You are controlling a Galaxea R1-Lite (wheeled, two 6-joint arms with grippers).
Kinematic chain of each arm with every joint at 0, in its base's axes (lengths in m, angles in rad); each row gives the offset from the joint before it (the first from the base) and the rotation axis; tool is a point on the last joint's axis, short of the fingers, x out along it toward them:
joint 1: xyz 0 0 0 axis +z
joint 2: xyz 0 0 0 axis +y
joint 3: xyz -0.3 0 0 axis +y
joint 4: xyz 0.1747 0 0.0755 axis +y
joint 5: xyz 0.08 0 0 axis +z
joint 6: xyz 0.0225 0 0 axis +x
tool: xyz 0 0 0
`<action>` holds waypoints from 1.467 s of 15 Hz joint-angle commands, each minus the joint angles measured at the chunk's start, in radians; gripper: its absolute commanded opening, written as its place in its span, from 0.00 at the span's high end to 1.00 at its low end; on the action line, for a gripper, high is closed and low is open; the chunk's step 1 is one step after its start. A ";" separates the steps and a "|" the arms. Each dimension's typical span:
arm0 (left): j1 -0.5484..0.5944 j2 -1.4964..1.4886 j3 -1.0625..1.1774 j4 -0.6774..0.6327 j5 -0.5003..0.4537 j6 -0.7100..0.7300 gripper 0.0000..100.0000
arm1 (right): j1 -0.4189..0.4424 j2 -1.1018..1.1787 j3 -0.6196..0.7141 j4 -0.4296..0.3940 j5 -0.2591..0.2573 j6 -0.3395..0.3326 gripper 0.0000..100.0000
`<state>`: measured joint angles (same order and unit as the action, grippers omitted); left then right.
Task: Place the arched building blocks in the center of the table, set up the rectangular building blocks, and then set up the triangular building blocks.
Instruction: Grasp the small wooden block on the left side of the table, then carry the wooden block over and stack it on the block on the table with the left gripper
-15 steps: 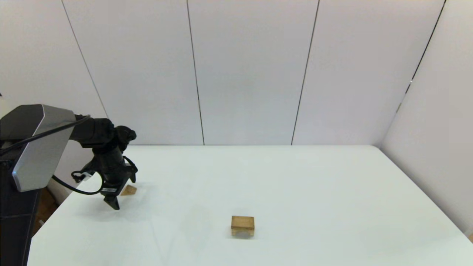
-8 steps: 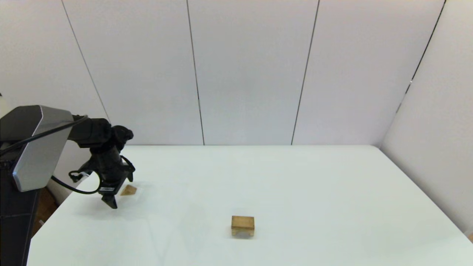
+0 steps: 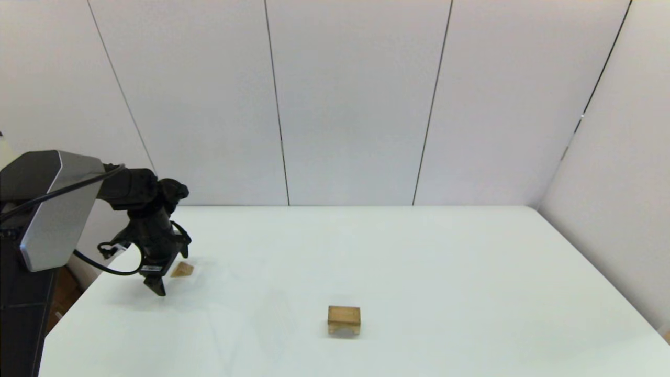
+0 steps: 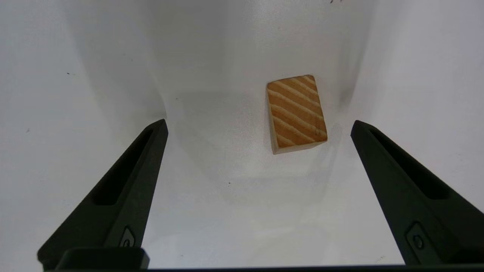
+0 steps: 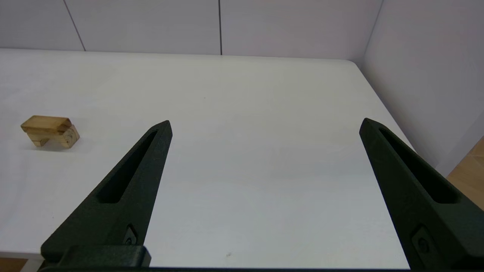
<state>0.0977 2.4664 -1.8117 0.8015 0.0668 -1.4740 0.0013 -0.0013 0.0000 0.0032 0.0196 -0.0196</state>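
Note:
The triangular building block lies on the white table near its left edge. In the left wrist view it shows a striped grain face. My left gripper hangs open just above it, the block sitting between the fingers and closer to one of them. Near the table's middle front stands the arched building block, cutout down, with the rectangular building block lying flat on top. The right wrist view shows that pair far off beyond my open right gripper.
White wall panels close off the back and right of the table. The table's left edge runs close by the left arm. My right arm is parked out of the head view, near the table's front right.
The left gripper has shifted very slightly left. The stacked blocks have not moved.

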 commanded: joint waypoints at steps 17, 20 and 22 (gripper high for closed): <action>-0.001 0.016 -0.020 0.002 -0.002 -0.008 1.00 | 0.000 0.001 0.002 0.000 0.000 0.000 0.00; -0.001 -0.003 -0.017 0.010 -0.001 -0.009 1.00 | 0.000 0.001 0.002 0.000 0.000 0.000 0.00; -0.001 -0.056 -0.015 0.050 0.002 0.009 1.00 | 0.000 0.000 0.002 0.000 0.000 0.000 0.00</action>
<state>0.0957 2.4632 -1.8285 0.8206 0.0653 -1.4711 0.0013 -0.0013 0.0000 0.0032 0.0196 -0.0191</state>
